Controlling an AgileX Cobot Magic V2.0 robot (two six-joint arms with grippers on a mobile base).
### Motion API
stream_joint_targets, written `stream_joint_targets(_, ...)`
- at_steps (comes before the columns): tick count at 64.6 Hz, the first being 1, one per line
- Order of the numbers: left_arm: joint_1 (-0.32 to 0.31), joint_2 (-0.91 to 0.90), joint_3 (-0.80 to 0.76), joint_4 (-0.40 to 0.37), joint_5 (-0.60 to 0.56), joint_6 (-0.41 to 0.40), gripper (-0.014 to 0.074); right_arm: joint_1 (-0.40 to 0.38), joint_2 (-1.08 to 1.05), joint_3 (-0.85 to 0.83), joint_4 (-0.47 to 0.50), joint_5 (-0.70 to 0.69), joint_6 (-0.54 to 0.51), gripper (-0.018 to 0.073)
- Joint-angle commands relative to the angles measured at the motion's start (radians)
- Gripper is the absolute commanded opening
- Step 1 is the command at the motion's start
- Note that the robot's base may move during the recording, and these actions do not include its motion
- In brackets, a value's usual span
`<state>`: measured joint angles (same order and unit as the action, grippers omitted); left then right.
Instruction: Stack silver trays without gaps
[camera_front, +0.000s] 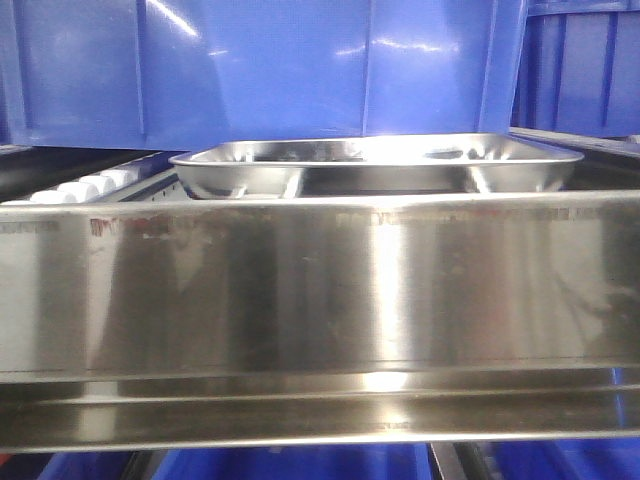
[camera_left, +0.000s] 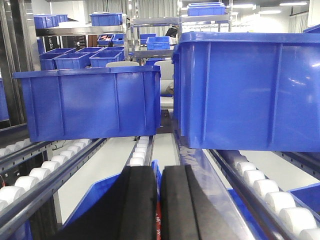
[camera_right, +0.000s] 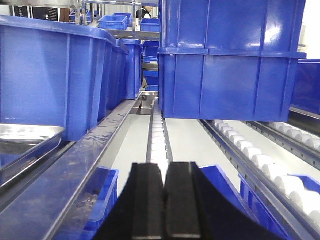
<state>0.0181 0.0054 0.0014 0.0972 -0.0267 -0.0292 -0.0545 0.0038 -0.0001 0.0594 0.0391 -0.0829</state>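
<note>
Left hand (camera_left: 158, 202) and right hand (camera_right: 165, 200) closed, empty; shiny divided stainless-steel tray (camera_front: 375, 165) sits at the right hand's nine o'clock. Stacking looks unstarted: next, a hand must open and reach its rim.

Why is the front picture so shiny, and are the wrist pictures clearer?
Front view: the long brushed-steel rail is close and soft, with a bright glare band; the mirror-shiny silver tray reflects light. Left wrist view: blue plastic bins crisp, black left gripper softer. Right wrist view: same for the right gripper.
</note>
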Motion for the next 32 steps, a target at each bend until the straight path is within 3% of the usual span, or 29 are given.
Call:
stream_joint_targets(1,-0.001,-0.005,-0.001,-0.006,-0.016,0.001,0.0024,-0.004,-0.004,0.000,0.000,-0.017,-0.006,-0.0069)
stream_joint_targets(32,-0.001,-0.005,-0.001,-0.006,-0.016,0.001,0.0024,-0.004,-0.004,0.000,0.000,-0.021,-0.006,-0.0069)
